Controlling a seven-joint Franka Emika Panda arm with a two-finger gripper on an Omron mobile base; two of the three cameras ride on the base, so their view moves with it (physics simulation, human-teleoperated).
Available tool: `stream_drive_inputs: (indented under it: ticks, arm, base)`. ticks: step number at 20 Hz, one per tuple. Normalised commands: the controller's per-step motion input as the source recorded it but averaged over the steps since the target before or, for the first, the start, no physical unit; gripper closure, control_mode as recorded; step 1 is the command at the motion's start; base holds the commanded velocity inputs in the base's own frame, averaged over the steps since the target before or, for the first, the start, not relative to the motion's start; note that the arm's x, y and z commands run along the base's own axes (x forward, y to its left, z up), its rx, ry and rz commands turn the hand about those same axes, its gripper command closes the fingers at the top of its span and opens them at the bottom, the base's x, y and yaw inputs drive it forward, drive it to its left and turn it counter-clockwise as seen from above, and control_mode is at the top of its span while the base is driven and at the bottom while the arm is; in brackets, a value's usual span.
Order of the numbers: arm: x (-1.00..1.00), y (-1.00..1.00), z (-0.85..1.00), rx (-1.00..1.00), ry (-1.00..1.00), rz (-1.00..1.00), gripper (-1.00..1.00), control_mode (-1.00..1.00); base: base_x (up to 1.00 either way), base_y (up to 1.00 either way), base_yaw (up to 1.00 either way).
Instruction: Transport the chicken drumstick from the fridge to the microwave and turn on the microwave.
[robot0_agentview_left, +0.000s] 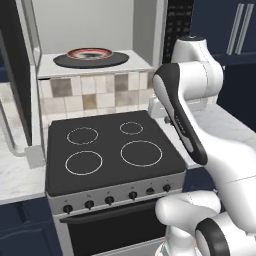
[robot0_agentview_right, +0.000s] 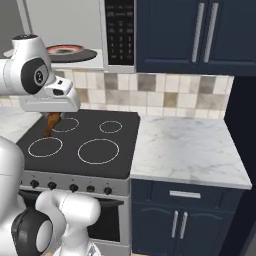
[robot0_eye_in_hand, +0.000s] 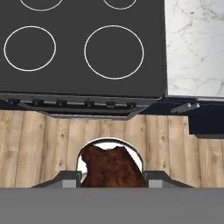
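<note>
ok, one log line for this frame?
phase: carry | gripper: shut on chicken drumstick | position: above floor in front of stove | microwave: open, plate on turntable

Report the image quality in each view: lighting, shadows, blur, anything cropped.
Left base view: flat even light, hardly any shadows on the stovetop, soft edges. Right base view: equally flat, chicken drumstick small and blurry under the hand. Hand view: drumstick cropped by the bottom edge, wooden floor evenly lit, no glare.

Plate (robot0_agentview_left: 90, 53) in microwave (robot0_agentview_left: 92, 37) above stovetop (robot0_agentview_left: 112, 150), counter (robot0_agentview_right: 187, 147) right of stovetop
</note>
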Motion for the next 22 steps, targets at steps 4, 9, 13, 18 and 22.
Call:
stream_drive_inputs:
  ticks: [4,9,13,18,22]
  arm:
    - [0.00,0.00,0.00,0.00,0.00,0.00,1.00,1.00]
    - [0.00,0.00,0.00,0.00,0.00,0.00,1.00,1.00]
    - [0.00,0.00,0.00,0.00,0.00,0.00,1.00,1.00]
    - [0.00,0.00,0.00,0.00,0.00,0.00,1.00,1.00]
    - [0.00,0.00,0.00,0.00,0.00,0.00,1.00,1.00]
  base:
    - [0.20,0.45,-0.14]
    - [0.27,0.39,-0.11]
    - [0.29,0.34,-0.06]
    - [0.32,0.25,0.01]
    - [0.27,0.24,0.12]
